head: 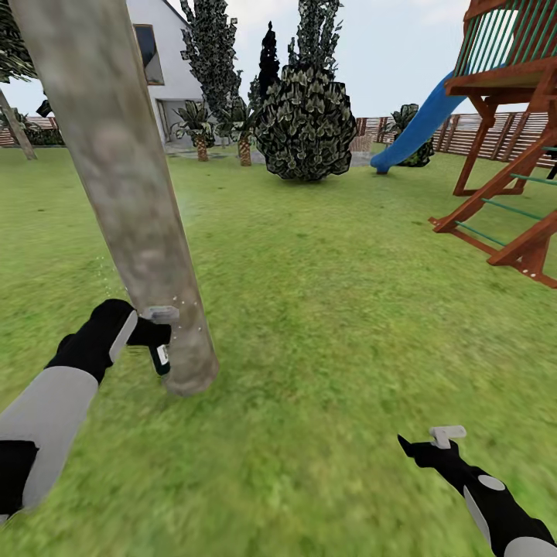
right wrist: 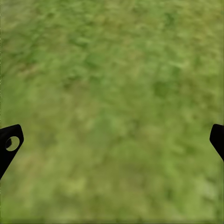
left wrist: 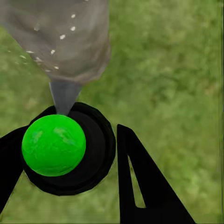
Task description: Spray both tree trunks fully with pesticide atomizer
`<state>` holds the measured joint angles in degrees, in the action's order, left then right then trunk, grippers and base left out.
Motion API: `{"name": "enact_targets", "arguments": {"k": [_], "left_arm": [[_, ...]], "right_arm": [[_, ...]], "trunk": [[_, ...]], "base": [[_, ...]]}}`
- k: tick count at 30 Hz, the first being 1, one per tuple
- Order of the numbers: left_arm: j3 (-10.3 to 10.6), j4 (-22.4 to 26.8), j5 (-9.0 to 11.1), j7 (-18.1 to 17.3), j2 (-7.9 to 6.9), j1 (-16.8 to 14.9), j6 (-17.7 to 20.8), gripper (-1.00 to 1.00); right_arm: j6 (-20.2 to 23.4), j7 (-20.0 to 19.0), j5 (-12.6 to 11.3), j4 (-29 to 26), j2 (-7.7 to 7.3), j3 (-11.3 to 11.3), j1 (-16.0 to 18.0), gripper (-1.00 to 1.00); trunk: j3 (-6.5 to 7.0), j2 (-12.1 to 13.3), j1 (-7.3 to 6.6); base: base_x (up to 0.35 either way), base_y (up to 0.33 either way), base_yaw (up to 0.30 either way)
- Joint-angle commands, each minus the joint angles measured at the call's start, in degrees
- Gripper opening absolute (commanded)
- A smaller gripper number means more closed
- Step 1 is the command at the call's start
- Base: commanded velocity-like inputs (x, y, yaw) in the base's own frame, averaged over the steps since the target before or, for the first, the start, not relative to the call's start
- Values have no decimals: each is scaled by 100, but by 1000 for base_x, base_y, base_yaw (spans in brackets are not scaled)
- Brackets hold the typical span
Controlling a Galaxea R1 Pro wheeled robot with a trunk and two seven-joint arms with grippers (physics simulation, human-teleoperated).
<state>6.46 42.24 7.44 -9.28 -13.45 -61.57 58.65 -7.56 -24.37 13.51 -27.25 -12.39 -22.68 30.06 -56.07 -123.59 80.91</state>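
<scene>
Head view showed the left gripper pinching the pesticide atomizer against the tree trunk. The right gripper, well apart from that trunk, hung over grass with jaws spread.

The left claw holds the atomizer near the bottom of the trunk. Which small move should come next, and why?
Probably raise the left claw slowly along the tree trunk while spraying. The atomizer sits low, close to the trunk's base, with its nozzle toward the bark, and pale droplets show only there. The trunk above looks dry.
</scene>
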Motion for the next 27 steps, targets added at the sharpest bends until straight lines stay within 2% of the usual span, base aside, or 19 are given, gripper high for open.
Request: {"name": "enact_targets", "arguments": {"k": [1, 6, 10, 20, 22, 24, 27], "left_arm": [[3, -3, -2, -2, -4, -104, 4, -100], [10, -46, 3, -3, -13, -436, 30, -100], [13, -363, -10, -3, -24, -737, 33, -100], [13, -317, -25, 0, -22, -758, 26, -100], [13, -349, -174, 4, -23, -856, 24, -100], [6, -390, -487, 5, -29, -1059, 28, -100], [4, -596, -619, 5, -39, -1409, 32, -100]], "right_arm": [[0, 2, 1, 0, 0, 0, 0, 100], [0, 3, 2, 3, 2, 0, 0, 100], [0, 3, 2, 0, 0, 0, 0, 100], [0, 3, 2, 0, 0, 0, 0, 100], [0, 3, 2, 0, 0, 0, 0, 100], [0, 3, 2, 0, 0, 0, 0, 100], [0, 3, 0, 0, 0, 0, 0, 100]], "trunk": [[-1, 0, 0], [-1, 0, 0], [-1, 0, 0], [-1, 0, 0], [-1, 0, 0], [-1, 0, 0], [-1, 0, 0]], "base": [[0, 0, 0], [0, 0, 0], [0, 0, 0], [-150, 0, 0], [-8, 0, 0], [-2, 0, 0], [0, 0, 0]]}}
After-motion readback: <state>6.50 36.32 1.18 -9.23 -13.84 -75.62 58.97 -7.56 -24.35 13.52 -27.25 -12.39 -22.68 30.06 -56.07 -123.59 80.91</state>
